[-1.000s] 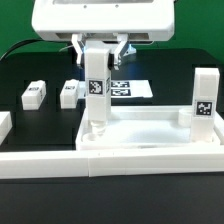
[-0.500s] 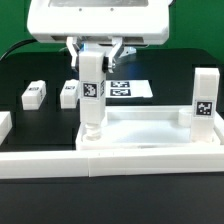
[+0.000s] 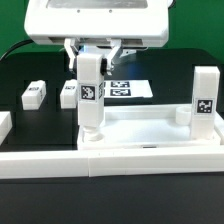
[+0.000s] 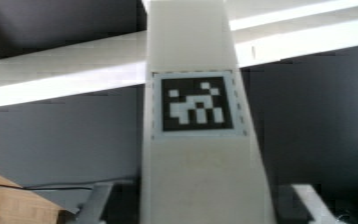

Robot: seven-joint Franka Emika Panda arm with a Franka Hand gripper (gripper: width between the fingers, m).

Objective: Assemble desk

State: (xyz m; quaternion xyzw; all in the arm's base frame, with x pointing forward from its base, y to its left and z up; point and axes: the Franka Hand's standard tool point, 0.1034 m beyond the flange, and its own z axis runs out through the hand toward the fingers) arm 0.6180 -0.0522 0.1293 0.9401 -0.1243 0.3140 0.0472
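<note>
**Q (exterior view):** What is held, and how does it lie?

**A:** The gripper (image 3: 93,53) is clamped on the upper end of a white plastic square leg (image 3: 91,100) that bears a black-and-white tag. The leg's long axis runs from 12 to 6 o'clock, nearly vertical. Its lower end points down into the 9 o'clock corner socket of the large white tray-like desk top (image 3: 150,125). A second white upright leg (image 3: 203,102) stands at the 3 o'clock corner. Two short white loose legs (image 3: 33,93) (image 3: 69,93) lie on the black table toward 10 o'clock, well apart from the tray.

**Q:** What could go wrong?

**A:** A slight lean off the socket's axis could jam the leg partway. A slipping clamp would leave it unseated, and side force could shift the desk top. How deep the leg sits cannot be told.

**Q (wrist view):** What does this add?

**A:** The leg (image 4: 202,120) runs straight away from the lens with its tagged face toward it. The socket is hidden behind the leg, so alignment cannot be checked here.
</note>
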